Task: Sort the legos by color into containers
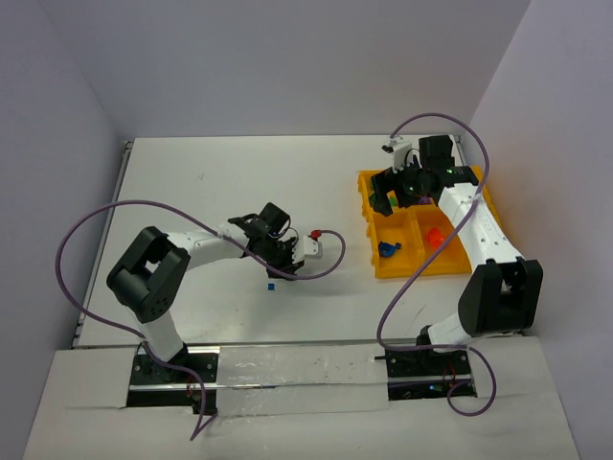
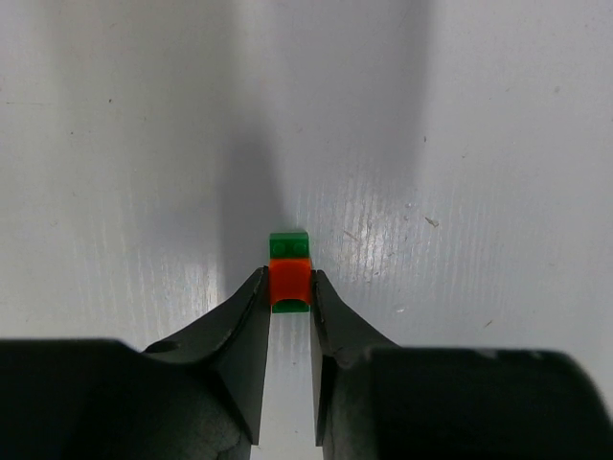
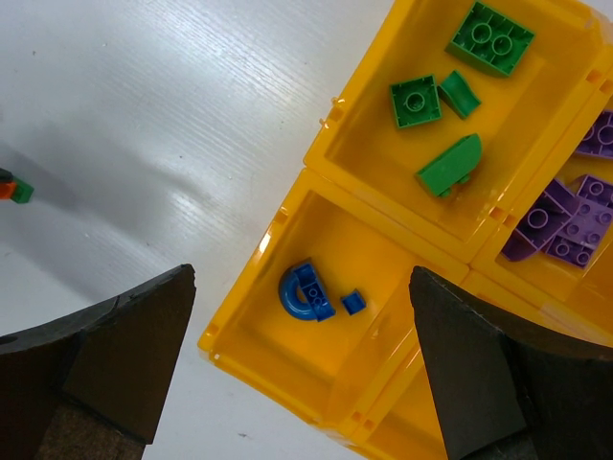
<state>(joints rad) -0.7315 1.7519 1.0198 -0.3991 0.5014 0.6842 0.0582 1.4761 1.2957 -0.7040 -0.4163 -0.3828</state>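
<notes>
Left end effector (image 2: 288, 287) is clamped on an orange-and-green lego (image 2: 288, 273) at mid-worktop. Right end effector (image 3: 303, 276) gapes wide above the yellow tray (image 3: 321, 168) by the right edge. Green legos (image 3: 415, 102), blue legos (image 3: 306, 292) and purple legos (image 3: 575, 225) each sit in their own compartment.

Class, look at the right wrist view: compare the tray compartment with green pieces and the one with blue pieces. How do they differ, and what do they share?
Count: the green compartment holds four green pieces, the blue compartment only two. Spread: the green compartment's pieces are scattered; the blue compartment's arch and tiny brick sit close together. Shared: both are square, open-topped, yellow-orange, joined by one divider wall.
</notes>
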